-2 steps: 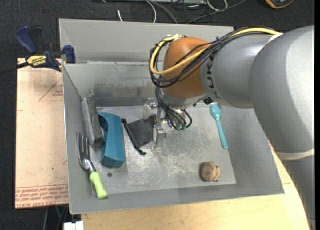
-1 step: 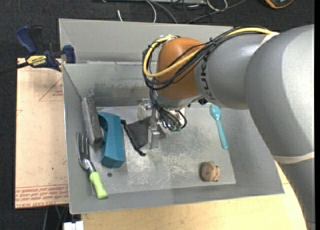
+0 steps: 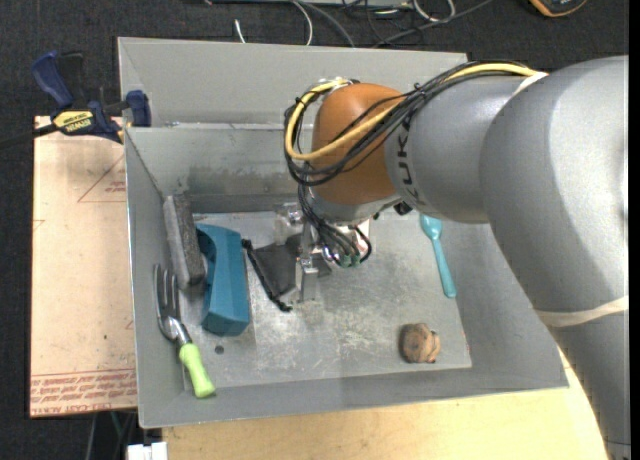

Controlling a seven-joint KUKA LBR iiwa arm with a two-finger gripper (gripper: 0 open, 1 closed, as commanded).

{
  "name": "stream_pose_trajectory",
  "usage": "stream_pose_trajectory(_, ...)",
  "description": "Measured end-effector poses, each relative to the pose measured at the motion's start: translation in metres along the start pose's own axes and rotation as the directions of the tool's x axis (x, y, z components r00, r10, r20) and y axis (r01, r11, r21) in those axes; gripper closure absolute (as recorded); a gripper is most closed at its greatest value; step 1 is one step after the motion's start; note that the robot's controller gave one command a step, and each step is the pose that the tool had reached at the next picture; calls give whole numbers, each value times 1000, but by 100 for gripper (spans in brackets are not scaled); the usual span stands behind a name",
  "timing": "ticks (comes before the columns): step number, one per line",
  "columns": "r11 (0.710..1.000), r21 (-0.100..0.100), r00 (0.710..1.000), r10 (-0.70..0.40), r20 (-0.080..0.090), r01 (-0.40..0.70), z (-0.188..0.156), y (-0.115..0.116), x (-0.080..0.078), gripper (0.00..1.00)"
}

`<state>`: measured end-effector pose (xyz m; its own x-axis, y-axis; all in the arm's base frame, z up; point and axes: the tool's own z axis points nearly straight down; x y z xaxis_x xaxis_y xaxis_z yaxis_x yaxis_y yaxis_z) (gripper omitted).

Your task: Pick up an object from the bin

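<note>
Black flat wedge [image 3: 268, 266] is lying in the grey metal bin [image 3: 350, 353] beside the gripper [image 3: 303, 283], grip state indiscernible, nothing lifted yet.

The big grey arm [image 3: 500, 148] stretches in from the right, its orange wrist cover [image 3: 350, 143] looped with yellow and black cables [image 3: 298, 123], the gripper [image 3: 306, 273] pointing straight down, set low.

You see a grey, scuffed bin [image 3: 300, 388]; at nine o'clock a blue block [image 3: 225, 283] beside a dull grey bar [image 3: 182, 238]; at eight a fork [image 3: 180, 333], silver tines, lime-green handle; at centre a black piece [image 3: 270, 270]; at three a turquoise spoon [image 3: 440, 263]; at five a brown lump [image 3: 420, 343]; the wrist cover [image 3: 350, 143] is orange, its cable [image 3: 465, 71] yellow.
</note>
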<state>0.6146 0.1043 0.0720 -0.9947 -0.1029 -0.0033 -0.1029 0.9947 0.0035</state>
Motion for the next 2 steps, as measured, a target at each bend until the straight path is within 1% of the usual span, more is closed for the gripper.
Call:
stream_pose_trajectory(1, 999, -1, 999, 36, 12, -36, 1, -4, -13, 0)
stream_pose_trajectory(2, 1000, -2, 1000, 12, 4, -12, 2, -1, -5, 100)
